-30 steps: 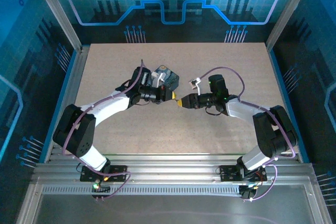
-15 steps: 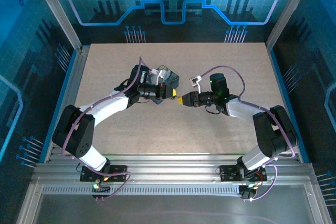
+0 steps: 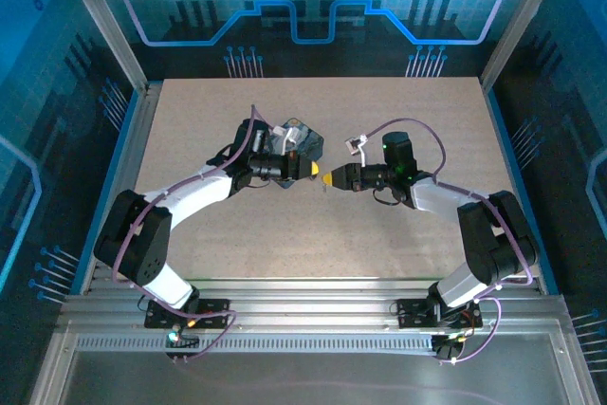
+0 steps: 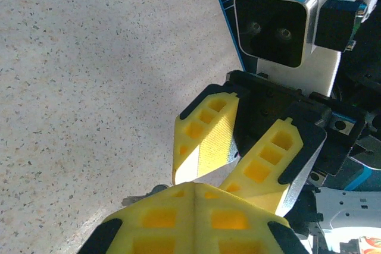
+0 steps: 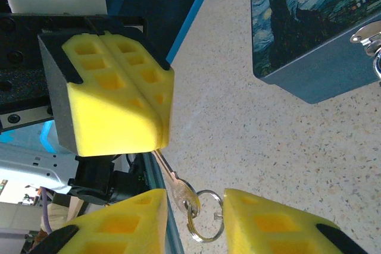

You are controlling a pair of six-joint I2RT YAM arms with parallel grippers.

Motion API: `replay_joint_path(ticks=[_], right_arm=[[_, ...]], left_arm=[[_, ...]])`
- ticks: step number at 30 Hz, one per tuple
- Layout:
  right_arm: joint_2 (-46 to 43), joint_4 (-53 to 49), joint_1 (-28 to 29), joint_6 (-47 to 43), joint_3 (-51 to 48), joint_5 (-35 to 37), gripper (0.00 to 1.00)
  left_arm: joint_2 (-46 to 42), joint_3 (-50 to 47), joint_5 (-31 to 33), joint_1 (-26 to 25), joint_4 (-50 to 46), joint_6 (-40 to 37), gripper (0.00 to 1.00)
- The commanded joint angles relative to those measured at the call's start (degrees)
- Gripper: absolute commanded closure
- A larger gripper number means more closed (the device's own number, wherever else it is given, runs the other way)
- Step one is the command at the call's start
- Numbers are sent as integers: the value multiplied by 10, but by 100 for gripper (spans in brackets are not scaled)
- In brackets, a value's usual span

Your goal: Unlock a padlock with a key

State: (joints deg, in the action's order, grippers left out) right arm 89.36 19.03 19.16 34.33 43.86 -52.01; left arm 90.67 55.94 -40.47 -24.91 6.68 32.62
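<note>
Clearly, your right wrist view has the left gripper (image 5: 156,117) clamped on the key (image 5: 176,190); right gripper (image 5: 193,206) partly open, closing on the key ring; overhead the key is too small to tell.

Box (image 5: 309,34) behind key (image 5: 178,192), slightly left.

Pale speckled tabletop (image 3: 398,225), matte finish. Dark rectangular box (image 5: 309,28) lies flat on it, left of centre, toward the far side; lid carries a blue-and-yellow swirl painting. Silver metal clasp (image 5: 370,33) at one box edge. Blue-lit circuit-pattern panel (image 3: 313,7) behind. Ribbed aluminium rails (image 3: 313,315) run along the near edge.
</note>
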Motion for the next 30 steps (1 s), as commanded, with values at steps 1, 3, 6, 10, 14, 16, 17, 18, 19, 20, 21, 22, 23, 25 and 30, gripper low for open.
replay_joint_path(ticks=[1, 3, 6, 10, 14, 16, 17, 18, 19, 20, 21, 22, 23, 25, 30], right_arm=[[-5, 18, 1, 3, -2, -16, 71], [-4, 18, 3, 4, -1, -14, 71], [-3, 28, 4, 11, -3, -12, 72], [3, 40, 7, 20, -2, -13, 74], [11, 46, 14, 25, 1, -16, 74], [13, 48, 16, 25, 1, -16, 75], [14, 48, 17, 25, 0, -16, 75], [14, 49, 17, 24, -1, -15, 75], [14, 49, 17, 25, -2, -16, 75], [15, 49, 16, 25, -2, -16, 75], [15, 49, 16, 24, -3, -17, 76], [15, 50, 17, 24, -4, -17, 76], [15, 51, 16, 25, -6, -17, 77], [15, 53, 17, 26, -7, -17, 80], [17, 77, 17, 38, -12, -23, 87]], left_arm=[[-13, -11, -21, 5, 23, 9, 100], [-12, -12, -23, 5, 28, 11, 100], [-12, -14, -26, 5, 31, 14, 100], [-12, -17, -24, 5, 35, 17, 100], [-11, -19, -24, 5, 40, 20, 100], [-11, -20, -24, 6, 41, 20, 100], [-12, -20, -24, 7, 41, 21, 100], [-12, -20, -24, 7, 41, 21, 100], [-13, -20, -24, 7, 41, 21, 100], [-13, -20, -24, 9, 42, 22, 100], [-15, -21, -24, 10, 42, 22, 100], [-15, -20, -24, 10, 43, 23, 100], [-15, -21, -26, 11, 43, 24, 100], [-16, -20, -27, 12, 43, 23, 100], [-16, -23, -27, 13, 47, 26, 100]])
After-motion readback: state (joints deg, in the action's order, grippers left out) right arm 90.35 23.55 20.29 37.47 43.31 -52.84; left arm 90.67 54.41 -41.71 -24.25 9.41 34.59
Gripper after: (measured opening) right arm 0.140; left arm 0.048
